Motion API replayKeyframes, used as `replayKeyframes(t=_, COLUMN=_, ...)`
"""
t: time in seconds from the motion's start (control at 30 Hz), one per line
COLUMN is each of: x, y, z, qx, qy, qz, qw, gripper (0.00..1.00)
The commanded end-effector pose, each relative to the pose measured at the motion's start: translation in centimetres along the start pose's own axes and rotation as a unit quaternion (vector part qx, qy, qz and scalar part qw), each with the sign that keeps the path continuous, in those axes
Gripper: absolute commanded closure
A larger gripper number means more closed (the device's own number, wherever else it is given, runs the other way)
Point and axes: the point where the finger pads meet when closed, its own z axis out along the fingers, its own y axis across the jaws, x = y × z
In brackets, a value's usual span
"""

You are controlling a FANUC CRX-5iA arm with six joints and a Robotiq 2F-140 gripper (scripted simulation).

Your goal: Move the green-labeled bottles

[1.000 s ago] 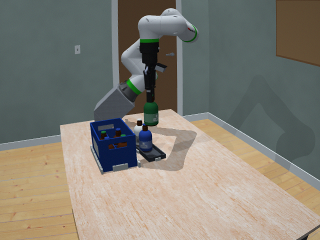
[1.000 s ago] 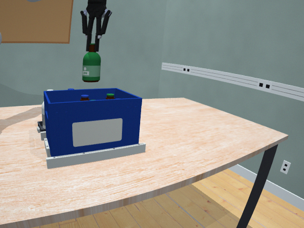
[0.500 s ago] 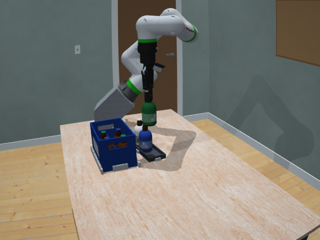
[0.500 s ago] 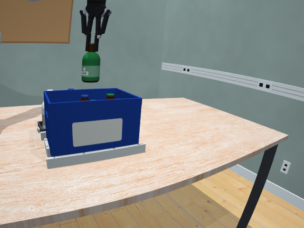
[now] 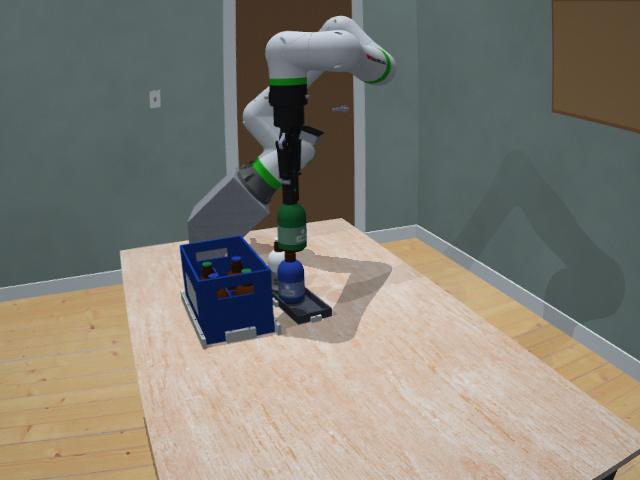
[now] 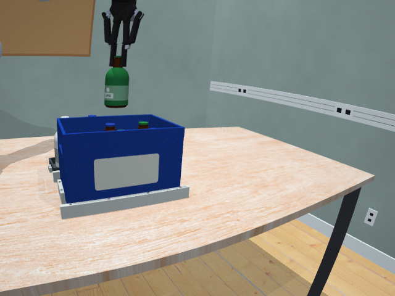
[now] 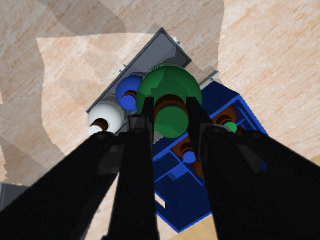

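My gripper [image 5: 290, 198] [image 6: 117, 60] [image 7: 169, 110] is shut on the neck of a green-labeled bottle [image 5: 292, 227] [image 6: 116, 87] [image 7: 170, 86]. The bottle hangs upright in the air, clear above the black tray [image 5: 311, 311] [image 7: 155, 50] and beside the blue crate [image 5: 242, 310] [image 6: 79, 149] [image 7: 190, 210]. On the tray stand a blue-labeled bottle [image 5: 291, 281] [image 7: 131, 91] and a white-labeled bottle [image 5: 275, 260] [image 7: 107, 116]. In the crate stand brown bottles, one with a blue cap [image 5: 236, 259] [image 6: 110, 124] [image 7: 189, 157] and one with a green cap [image 5: 245, 270] [image 6: 143, 123] [image 7: 230, 126].
The crate sits in a grey base frame [image 6: 124, 200] [image 5: 240, 334] on the wooden table [image 5: 361, 387] [image 6: 255, 178]. The tray touches the crate's right side in the top view. The arm's grey base [image 5: 227, 209] stands behind the crate.
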Motion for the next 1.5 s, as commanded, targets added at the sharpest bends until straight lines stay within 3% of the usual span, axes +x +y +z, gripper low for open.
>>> replayKeyframes(t=0.0, x=-0.4, y=0.1, z=-0.1, qx=-0.001, qy=0.0, qz=0.0, qw=1.0, gripper=0.9)
replayKeyframes(t=1.47, x=-9.0, y=1.3, z=-0.1, qx=-0.001, qy=0.0, qz=0.0, qw=1.0, gripper=0.9)
